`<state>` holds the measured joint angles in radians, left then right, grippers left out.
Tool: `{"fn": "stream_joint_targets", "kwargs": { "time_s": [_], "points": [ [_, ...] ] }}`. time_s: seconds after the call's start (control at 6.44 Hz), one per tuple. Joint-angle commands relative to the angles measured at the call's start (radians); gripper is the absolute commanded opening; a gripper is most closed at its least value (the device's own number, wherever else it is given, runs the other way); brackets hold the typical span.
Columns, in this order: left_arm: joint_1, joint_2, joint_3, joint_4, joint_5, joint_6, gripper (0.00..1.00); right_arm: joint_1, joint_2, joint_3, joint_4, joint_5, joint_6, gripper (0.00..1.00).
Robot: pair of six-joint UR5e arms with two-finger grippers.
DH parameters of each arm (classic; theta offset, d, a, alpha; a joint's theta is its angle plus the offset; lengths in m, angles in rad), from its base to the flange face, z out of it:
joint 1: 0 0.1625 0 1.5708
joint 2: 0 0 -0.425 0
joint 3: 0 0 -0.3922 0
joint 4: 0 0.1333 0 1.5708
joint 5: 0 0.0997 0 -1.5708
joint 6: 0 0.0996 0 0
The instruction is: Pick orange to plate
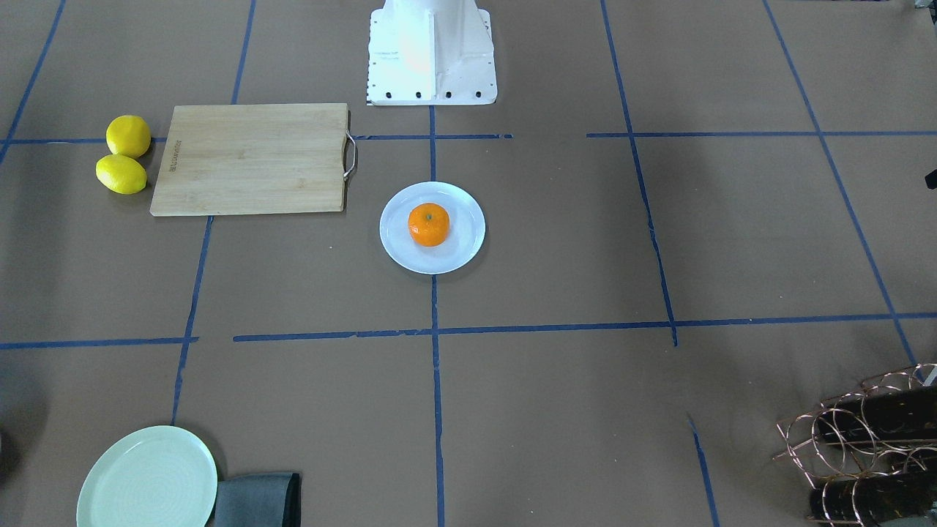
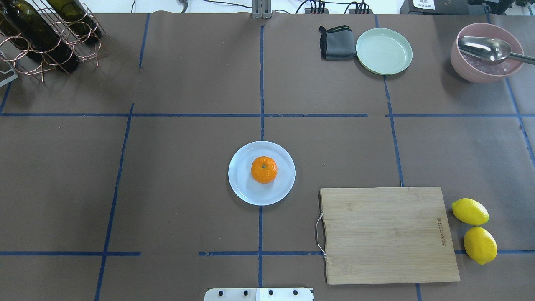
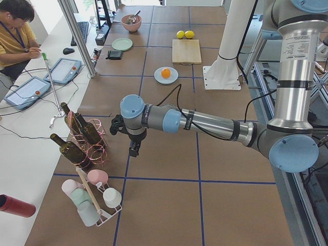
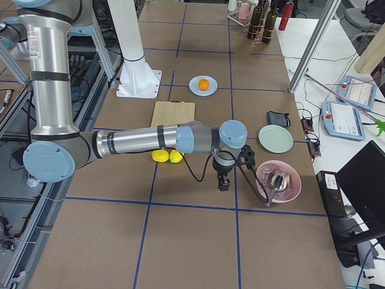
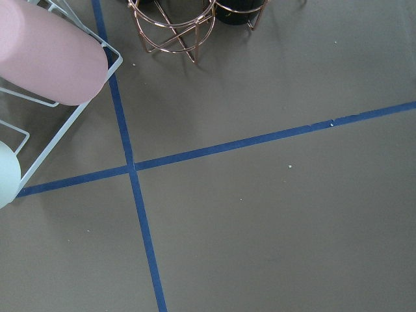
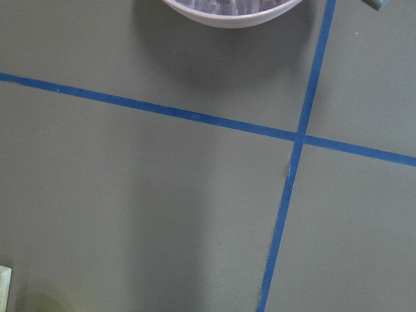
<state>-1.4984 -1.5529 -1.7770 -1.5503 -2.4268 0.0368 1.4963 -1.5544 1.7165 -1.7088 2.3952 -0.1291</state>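
Observation:
The orange [image 1: 428, 224] [image 2: 263, 169] rests stem-up in the middle of the pale bluish-white plate [image 1: 460, 253] [image 2: 245, 189], at the table's centre in front of the robot base. Nothing touches it. My left gripper [image 3: 134, 148] shows only in the exterior left view, hanging over the table beside the wine rack, far from the plate. My right gripper [image 4: 224, 182] shows only in the exterior right view, hanging beside the pink bowl, equally far away. Whether either is open or shut I cannot tell. Neither wrist view shows fingers.
A wooden cutting board [image 2: 386, 234] lies right of the plate, with two lemons [image 2: 474, 230] beyond it. A pale green plate [image 2: 383, 51], grey cloth [image 2: 336, 42] and pink bowl [image 2: 487, 54] with a spoon stand at the far right. A bottle rack [image 2: 46, 33] stands far left.

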Motion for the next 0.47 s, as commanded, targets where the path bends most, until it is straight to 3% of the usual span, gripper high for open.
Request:
{"fn": "stream_joint_targets", "kwargs": {
  "time_s": [0.0,0.31],
  "points": [
    [-0.005,0.043,0.025,0.003,0.008,0.000,1.00,-0.018,0.003,0.002,0.001,-0.001,0.009,1.00],
    [-0.008,0.046,0.010,-0.002,0.006,0.000,1.00,-0.025,0.005,0.002,0.015,-0.004,0.008,1.00]
  ]
}}
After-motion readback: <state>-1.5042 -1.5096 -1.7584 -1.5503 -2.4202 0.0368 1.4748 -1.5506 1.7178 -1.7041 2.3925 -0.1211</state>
